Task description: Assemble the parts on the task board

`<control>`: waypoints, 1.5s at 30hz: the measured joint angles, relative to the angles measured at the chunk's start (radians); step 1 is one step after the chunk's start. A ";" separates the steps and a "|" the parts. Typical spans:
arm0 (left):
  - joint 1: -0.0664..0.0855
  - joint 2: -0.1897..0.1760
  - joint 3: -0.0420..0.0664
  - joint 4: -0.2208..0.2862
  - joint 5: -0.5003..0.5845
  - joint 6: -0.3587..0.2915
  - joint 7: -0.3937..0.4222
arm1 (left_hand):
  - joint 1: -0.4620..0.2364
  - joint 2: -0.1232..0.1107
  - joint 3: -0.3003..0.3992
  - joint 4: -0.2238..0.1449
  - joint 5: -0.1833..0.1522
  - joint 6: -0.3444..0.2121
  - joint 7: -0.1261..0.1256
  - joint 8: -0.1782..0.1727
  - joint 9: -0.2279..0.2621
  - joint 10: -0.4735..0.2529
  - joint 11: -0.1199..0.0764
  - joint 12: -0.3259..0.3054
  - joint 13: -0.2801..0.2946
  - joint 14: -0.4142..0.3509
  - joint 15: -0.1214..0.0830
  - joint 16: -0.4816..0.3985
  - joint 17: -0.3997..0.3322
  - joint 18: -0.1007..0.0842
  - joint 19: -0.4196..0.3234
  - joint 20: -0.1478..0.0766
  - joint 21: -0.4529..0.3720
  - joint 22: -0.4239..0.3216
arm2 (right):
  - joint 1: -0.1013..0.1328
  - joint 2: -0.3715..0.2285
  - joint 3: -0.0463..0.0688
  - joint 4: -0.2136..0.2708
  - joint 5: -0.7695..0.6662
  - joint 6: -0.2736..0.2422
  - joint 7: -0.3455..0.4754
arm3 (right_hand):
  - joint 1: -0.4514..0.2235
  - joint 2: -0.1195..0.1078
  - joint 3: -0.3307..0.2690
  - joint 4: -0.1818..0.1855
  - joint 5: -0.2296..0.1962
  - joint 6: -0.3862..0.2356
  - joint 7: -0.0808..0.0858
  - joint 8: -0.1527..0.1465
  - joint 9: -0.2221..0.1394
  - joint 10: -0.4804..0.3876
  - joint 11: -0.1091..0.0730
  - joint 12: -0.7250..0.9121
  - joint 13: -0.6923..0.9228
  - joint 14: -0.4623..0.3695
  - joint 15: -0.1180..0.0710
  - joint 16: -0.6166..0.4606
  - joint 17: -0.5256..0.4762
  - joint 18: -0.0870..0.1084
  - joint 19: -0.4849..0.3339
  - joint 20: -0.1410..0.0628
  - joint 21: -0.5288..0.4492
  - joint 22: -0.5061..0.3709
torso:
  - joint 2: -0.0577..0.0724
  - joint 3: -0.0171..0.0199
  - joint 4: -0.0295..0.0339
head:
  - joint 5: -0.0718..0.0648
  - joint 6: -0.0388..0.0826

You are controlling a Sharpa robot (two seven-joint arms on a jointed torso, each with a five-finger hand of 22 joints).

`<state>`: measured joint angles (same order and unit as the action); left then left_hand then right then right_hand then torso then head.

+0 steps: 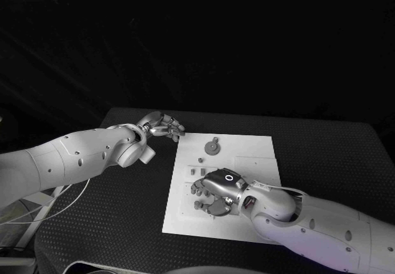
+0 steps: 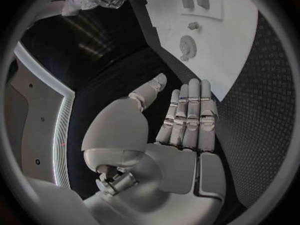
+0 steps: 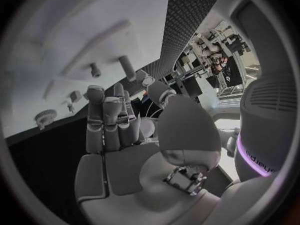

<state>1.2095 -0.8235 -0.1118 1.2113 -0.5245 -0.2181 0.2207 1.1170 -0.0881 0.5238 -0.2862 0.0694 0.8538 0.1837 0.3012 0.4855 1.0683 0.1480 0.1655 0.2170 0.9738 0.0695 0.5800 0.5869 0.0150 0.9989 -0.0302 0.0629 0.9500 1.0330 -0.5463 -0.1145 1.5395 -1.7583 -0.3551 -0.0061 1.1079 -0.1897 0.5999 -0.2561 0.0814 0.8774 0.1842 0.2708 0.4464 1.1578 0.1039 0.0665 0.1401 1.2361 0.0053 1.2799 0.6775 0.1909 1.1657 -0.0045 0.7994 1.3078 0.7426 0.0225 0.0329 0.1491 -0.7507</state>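
The white task board (image 1: 255, 148) lies in the middle of the black table. On its far part lies a round grey gear-like part (image 1: 212, 148), also in the left wrist view (image 2: 187, 46). Small grey parts (image 1: 196, 169) lie along its left side. My right hand (image 1: 216, 192) hovers over the board's near left part, fingers bent down towards the plate, with nothing seen in them (image 3: 115, 130). Two short pegs (image 3: 127, 67) stand on the board (image 3: 62, 25) beyond its fingertips. My left hand (image 1: 163, 126) is off the board's far left corner above the table, fingers straight, holding nothing (image 2: 184, 120).
The black textured table (image 1: 329, 154) runs wide to the right of the board and beyond it. Two small blocks (image 2: 195, 3) sit in a raised frame on the board (image 2: 228, 55). A thin cable (image 1: 49, 200) hangs under my left arm at the table's left edge.
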 measured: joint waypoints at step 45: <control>-0.012 0.026 -0.002 -0.040 0.009 0.007 0.000 | -0.004 0.004 -0.003 0.003 0.000 -0.004 0.004 0.000 -0.001 -0.003 -0.003 0.000 -0.002 0.000 0.000 -0.004 0.002 0.000 0.000 0.000 0.000 -0.001 | 0.202 -0.375 -0.013 0.091 0.633 0.315 -0.220 | -0.278 0.138 -0.089 0.150 0.004 0.116 -0.104 0.097 0.172 0.052 -0.133 1.170 1.048 0.063 -0.141 0.257 0.272 0.045 0.050 -0.048 0.086 0.000 | -0.020 0.0159 -0.0314 | -0.101 0.058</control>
<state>1.1976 -0.7977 -0.1139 1.1711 -0.5157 -0.2113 0.2207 1.1128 -0.0840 0.5211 -0.2835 0.0694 0.8502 0.1873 0.3012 0.4848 1.0657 0.1453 0.1655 0.2155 0.9738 0.0695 0.5762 0.5885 0.0150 0.9989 -0.0302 0.0629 0.9485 1.2348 -0.9209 -0.1280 1.6305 -1.1253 -0.0396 -0.2260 0.8299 -0.0516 0.5109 -0.1058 0.0851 0.9936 0.0800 0.3679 0.6183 1.2093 -0.0289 1.2364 1.1882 1.2994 -0.1356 1.5368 0.9494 0.2357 1.2157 -0.0524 0.8858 1.3075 0.7228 0.0384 0.0015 0.0483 -0.6928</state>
